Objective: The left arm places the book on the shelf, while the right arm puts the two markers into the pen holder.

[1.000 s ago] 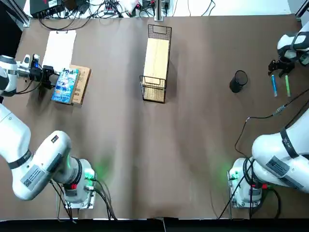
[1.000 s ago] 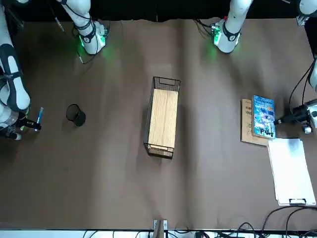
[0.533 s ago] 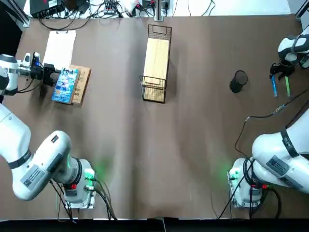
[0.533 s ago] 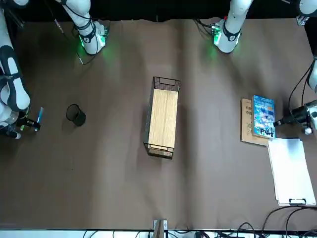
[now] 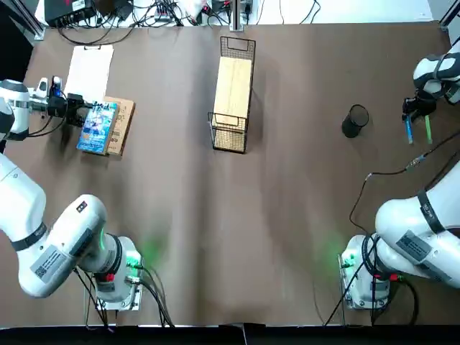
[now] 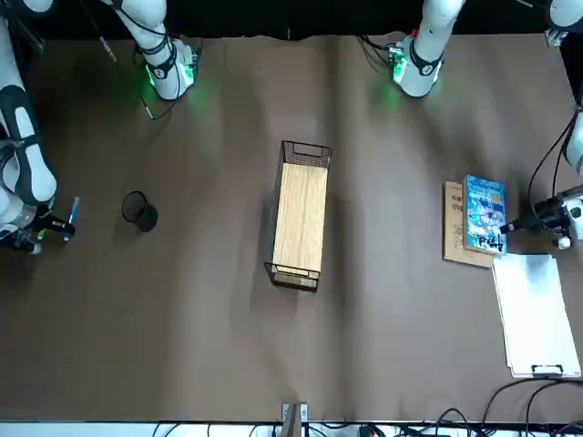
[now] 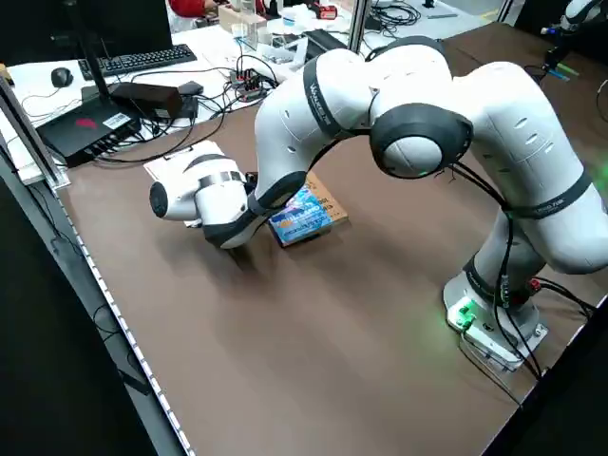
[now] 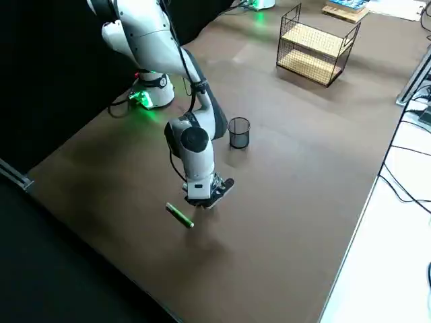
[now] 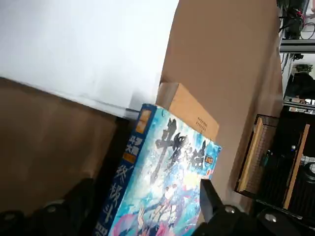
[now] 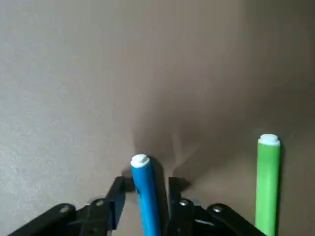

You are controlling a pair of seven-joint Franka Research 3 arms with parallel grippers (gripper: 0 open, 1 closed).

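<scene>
There are two markers, one blue marker [image 10: 146,196] and one green marker [image 10: 267,182], one pen holder [image 5: 355,121], one two-level wire-mesh shelf [image 5: 231,97] and two books: the light-blue illustrated book [image 5: 97,127] and, partly under it, the brown kraft-covered book [image 5: 122,126]. A white paper sheet [image 6: 537,314] on a clipboard lies near the books. The markers lie side by side, apart, on the table [image 5: 287,230] at the robot's right; the pen holder stands near them, between markers and shelf, and the shelf stands mid-table with its pale boards. The right side view shows the shelf's lower board and the mesh of the cup, which the top view does not; the right wrist view shows white ends on both markers, and the left wrist view shows the blue book's dark spine and large black characters. The right gripper [image 10: 146,196] points down over the blue marker, its fingers apart on either side of it, the green one outside them; whether they touch the blue one, I cannot tell. The left gripper [image 6: 512,226] reaches in low at the outer edge of the blue book, its fingers apart; contact with the book cannot be made out.
</scene>
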